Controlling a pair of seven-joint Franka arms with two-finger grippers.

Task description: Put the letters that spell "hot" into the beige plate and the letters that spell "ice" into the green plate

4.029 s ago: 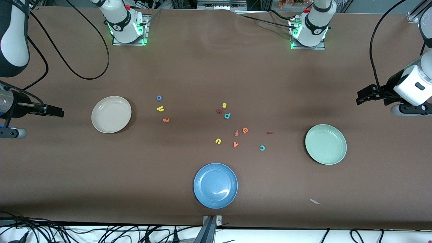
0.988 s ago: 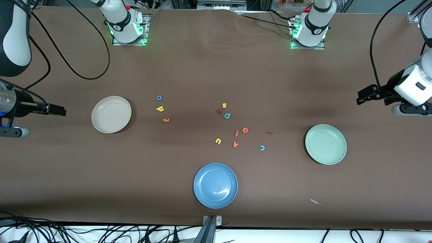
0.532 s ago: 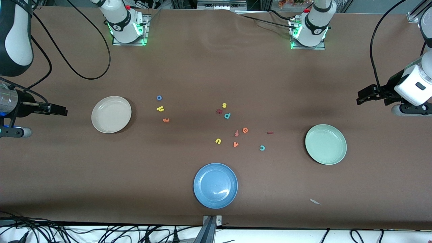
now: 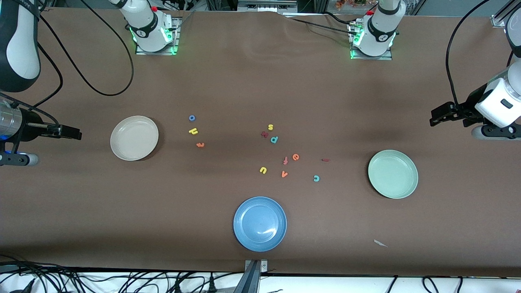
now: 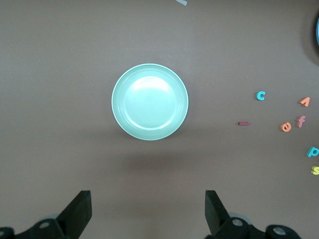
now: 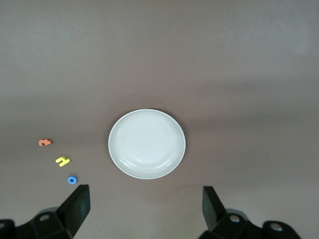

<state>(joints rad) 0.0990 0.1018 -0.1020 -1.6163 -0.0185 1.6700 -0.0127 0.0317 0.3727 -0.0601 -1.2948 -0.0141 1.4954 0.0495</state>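
Both grippers hang in the air with fingers spread wide and nothing between them. Left gripper is over the table's edge at the left arm's end, above bare brown cover; its fingers frame the green plate in the left wrist view. Right gripper is over the edge at the right arm's end, and its fingers frame the beige plate in the right wrist view.

On the table, the beige plate lies toward the right arm's end and holds nothing. Near it, toward the middle, lie the blue o, the yellow h and the orange t, each nearer the front camera than the one before.

The green plate lies toward the left arm's end, also holding nothing. The dark red i and teal c lie near it, toward the middle, the c nearer the front edge. The orange e lies just beside the orange f.

Around the middle lie the yellow s, a dark red crooked letter, the teal p, the yellow u and the orange v. A blue plate sits by the front edge.
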